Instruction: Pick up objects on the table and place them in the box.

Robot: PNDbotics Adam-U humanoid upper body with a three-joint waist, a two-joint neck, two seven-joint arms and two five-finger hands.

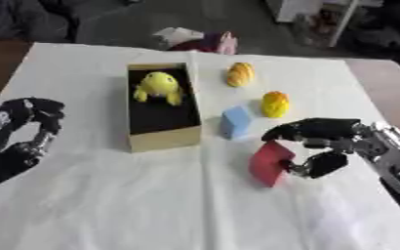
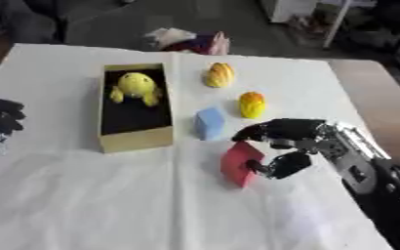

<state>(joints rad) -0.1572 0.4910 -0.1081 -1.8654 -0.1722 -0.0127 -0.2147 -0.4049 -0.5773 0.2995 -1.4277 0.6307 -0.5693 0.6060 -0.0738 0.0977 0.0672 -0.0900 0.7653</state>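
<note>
Right hand [image 1: 323, 146] at centre right of frame, fingers arched over top of red block [image 1: 270, 163], thumb curled in at its right face: spread around it, so not closed on the block. Block tilted on one edge, still touching the cloth [image 1: 195, 210], likely because the open hand is tipping it ahead of a lift. Approaches from the right side, leaving the block's left face free toward the box [image 1: 162, 139].

Left hand [image 1: 29, 127] at left edge, mid frame, fingers curled, nothing held, parked well apart from the objects, probably to keep the box approach clear.

Box upper centre-left, open top, dark inside, yellow toy [image 1: 159, 88] already sitting at its far end; near end free, room for more.

Blue block [image 1: 236, 122] just right of the box, between box and red block. Yellow-orange piece [image 1: 275, 104] just above right of it. Another orange-yellow piece [image 1: 240, 74] further up. All three loose on the cloth, not yet boxed.

Judgement: grasp stage on red block, task roughly a quarter done.
</note>
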